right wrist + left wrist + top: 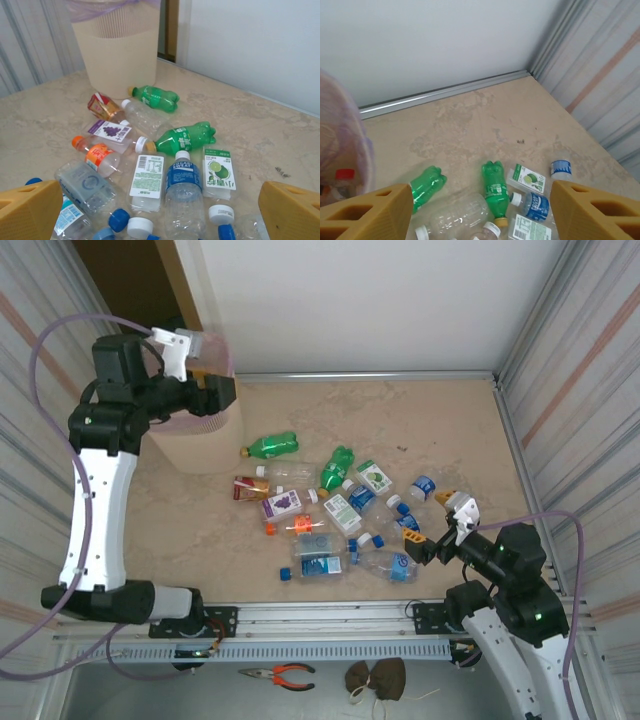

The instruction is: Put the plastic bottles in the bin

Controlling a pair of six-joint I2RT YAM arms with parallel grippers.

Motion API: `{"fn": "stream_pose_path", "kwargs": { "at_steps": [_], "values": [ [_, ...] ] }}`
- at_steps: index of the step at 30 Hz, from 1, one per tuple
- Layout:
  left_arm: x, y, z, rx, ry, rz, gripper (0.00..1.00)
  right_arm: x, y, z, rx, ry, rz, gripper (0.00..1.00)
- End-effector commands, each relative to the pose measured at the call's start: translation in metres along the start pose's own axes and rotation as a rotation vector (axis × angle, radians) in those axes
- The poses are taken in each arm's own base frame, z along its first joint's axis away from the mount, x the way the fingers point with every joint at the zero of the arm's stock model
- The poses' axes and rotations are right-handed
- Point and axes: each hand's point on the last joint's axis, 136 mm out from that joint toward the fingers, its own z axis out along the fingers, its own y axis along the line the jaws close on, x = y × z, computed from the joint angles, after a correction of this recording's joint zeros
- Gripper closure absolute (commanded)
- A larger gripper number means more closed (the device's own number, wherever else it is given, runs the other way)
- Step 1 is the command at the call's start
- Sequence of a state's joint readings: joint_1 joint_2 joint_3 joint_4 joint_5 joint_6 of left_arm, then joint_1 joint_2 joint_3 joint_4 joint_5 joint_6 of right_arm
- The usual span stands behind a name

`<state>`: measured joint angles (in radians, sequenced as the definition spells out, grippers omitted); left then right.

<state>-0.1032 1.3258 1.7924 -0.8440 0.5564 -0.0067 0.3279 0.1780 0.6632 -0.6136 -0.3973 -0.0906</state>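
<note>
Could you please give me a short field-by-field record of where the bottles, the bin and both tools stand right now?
Bin: pale pink mesh plastic wastebasket with cream body, upright, table's far left
Bottles: over a dozen small plastic bottles scattered on the beige tabletop
Nearest bin: green bottle, yellow cap
Inside bin: apparently one red-capped bottle
Left tool: open, empty, raised by the bin's rim
Right tool: open, empty, raised above the pile's right edge
</note>
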Motion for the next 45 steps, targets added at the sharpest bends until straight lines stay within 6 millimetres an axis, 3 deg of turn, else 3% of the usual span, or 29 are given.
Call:
{"fn": "stream_pose_path", "kwargs": {
  "at_steps": [1, 7, 13, 20, 28, 34, 39, 43, 45],
  "values": [
    [0.016, -0.013, -0.004, -0.002, 0.029, 0.029, 0.28, -0.004, 0.005, 0.0, -0.03, -0.007, -0.01, 0.01],
    [0.041, -0.043, 0.004, 0.025, 0.084, 0.06, 0.28, -0.003, 0.005, 0.001, -0.033, -0.004, -0.007, 0.01],
    [0.074, -0.072, 0.031, 0.059, 0.166, 0.08, 0.29, -0.003, 0.005, 0.0, -0.033, -0.004, -0.007, 0.01],
    [0.131, -0.106, 0.071, 0.119, 0.346, 0.135, 0.3, -0.002, 0.005, 0.001, -0.029, -0.006, -0.008, 0.01],
    [0.206, -0.113, 0.098, 0.151, 0.614, 0.28, 0.33, -0.003, 0.005, 0.0, -0.03, -0.009, -0.01, 0.01],
    [0.255, -0.105, 0.097, 0.215, 0.774, 0.435, 0.35, -0.003, 0.005, 0.0, -0.03, -0.009, -0.01, 0.01],
    [0.28, -0.127, 0.085, 0.36, 0.807, 0.492, 0.35, -0.003, 0.005, -0.001, -0.025, -0.013, -0.013, 0.01],
    [0.315, -0.155, 0.064, 0.473, 0.834, 0.63, 0.35, -0.004, 0.004, -0.002, -0.02, -0.016, -0.012, 0.01],
    [0.327, -0.16, 0.053, 0.485, 0.823, 0.705, 0.35, -0.004, 0.003, -0.002, -0.015, -0.017, -0.013, 0.01]
  ]
}}
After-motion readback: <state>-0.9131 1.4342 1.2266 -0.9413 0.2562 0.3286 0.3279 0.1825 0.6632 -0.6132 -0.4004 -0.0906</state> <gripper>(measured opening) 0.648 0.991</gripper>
